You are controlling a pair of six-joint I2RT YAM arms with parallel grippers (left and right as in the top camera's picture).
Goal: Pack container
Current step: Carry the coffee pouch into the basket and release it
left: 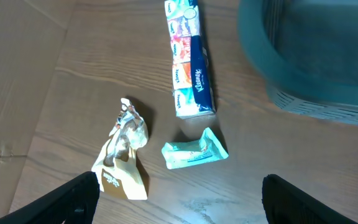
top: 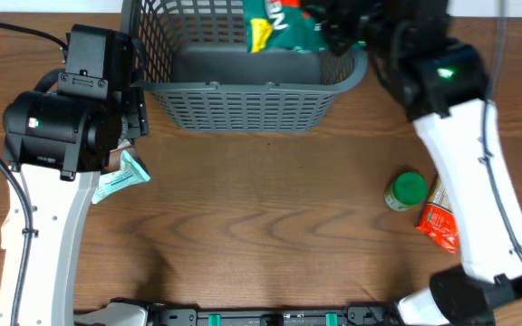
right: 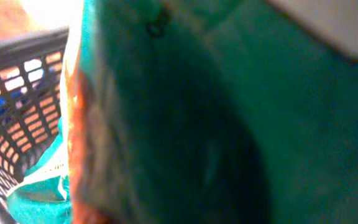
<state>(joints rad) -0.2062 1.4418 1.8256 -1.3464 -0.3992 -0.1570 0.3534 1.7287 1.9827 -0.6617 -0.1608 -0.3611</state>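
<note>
The container (top: 243,100), a single dark grey plastic basket with slotted lattice walls, rounded corners and a solid floor, sits at 12 o'clock on the wood-grain desk (top: 270,226). The right claw (top: 338,32) hangs over its 2 o'clock corner, closed on one glossy green bag (top: 284,23) that it holds up. The right wrist view is filled by blurred green film with lattice at 9 o'clock, and this claw is clenched.

The left claw (left: 180,182) hovers off the container's 8 o'clock side, well apart from it, with its fingers spread wide and nothing between them. Below it lie three things: one crumpled cream-and-gold wrapper (left: 124,152), one flat teal sachet (left: 194,151), and one long strip of tissue packs (left: 190,59) at 12 o'clock.

At the desk's 3 o'clock stand one round green-lidded jar (top: 406,190) and, just beside it, one crinkled orange-red packet (top: 438,222).
</note>
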